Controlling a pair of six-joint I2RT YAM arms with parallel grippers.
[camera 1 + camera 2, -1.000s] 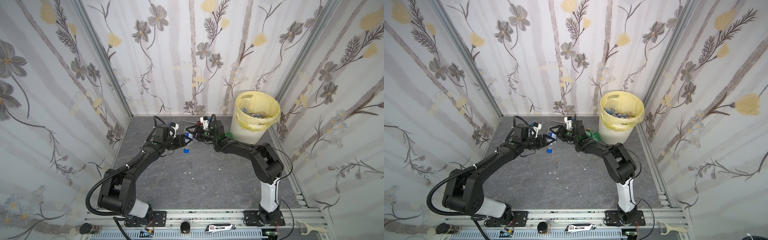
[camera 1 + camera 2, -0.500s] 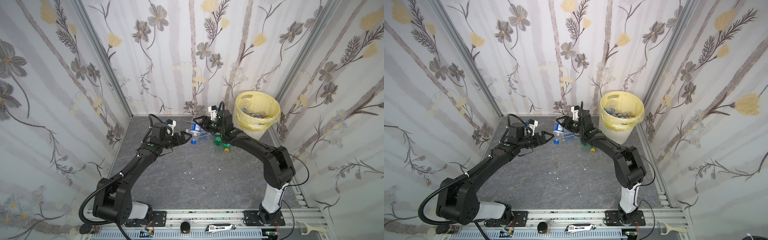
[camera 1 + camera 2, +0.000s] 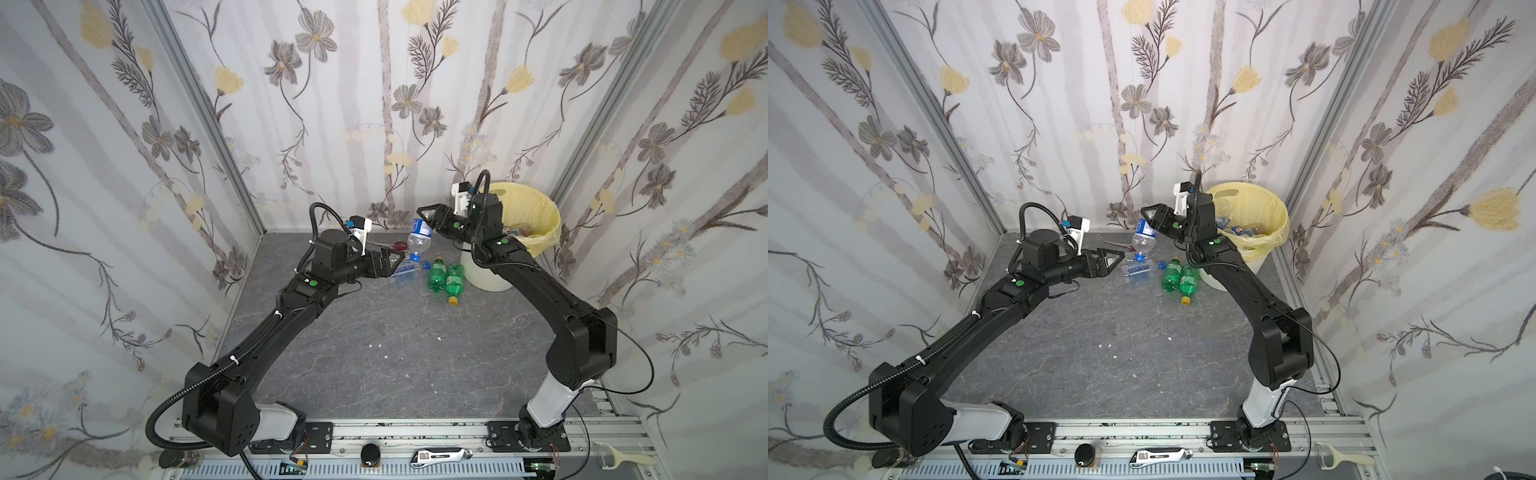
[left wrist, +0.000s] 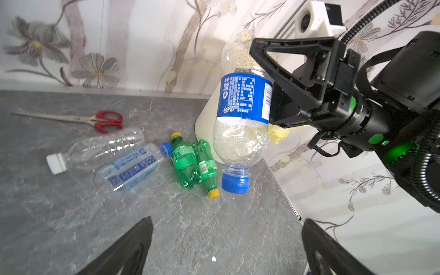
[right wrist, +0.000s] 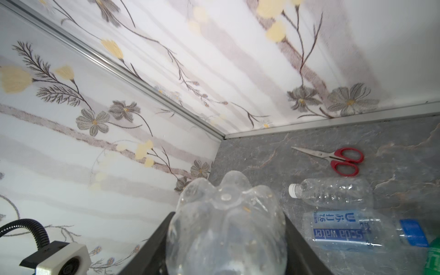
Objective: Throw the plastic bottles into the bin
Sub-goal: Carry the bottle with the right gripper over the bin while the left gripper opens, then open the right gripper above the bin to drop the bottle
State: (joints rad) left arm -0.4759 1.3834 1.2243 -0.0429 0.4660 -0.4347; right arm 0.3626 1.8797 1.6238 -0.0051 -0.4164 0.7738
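Now, item by item. Blue-labelled bottle (image 3: 417,241): a second ago it was held up where the two grippers met; it has since passed to the right gripper (image 3: 430,222), which clamps its labelled body, blue cap hanging down, lifted clear of the grey floor (image 3: 374,332) just left of the bin (image 3: 548,224). Left gripper (image 3: 395,266): jaws sprung wide, empty, raised near the middle. Bin: far right corner, yellow liner, bottles already inside. On the floor between the arms: two green bottles (image 4: 188,164) just beside the bin's foot, a soda-water bottle (image 4: 133,169), a white-capped clear bottle (image 4: 95,150). Red-handled scissors (image 4: 104,120): by the far wall, not for binning. Judgement: handover done; the held bottle needs a swing right over the rim and a release; four remain.
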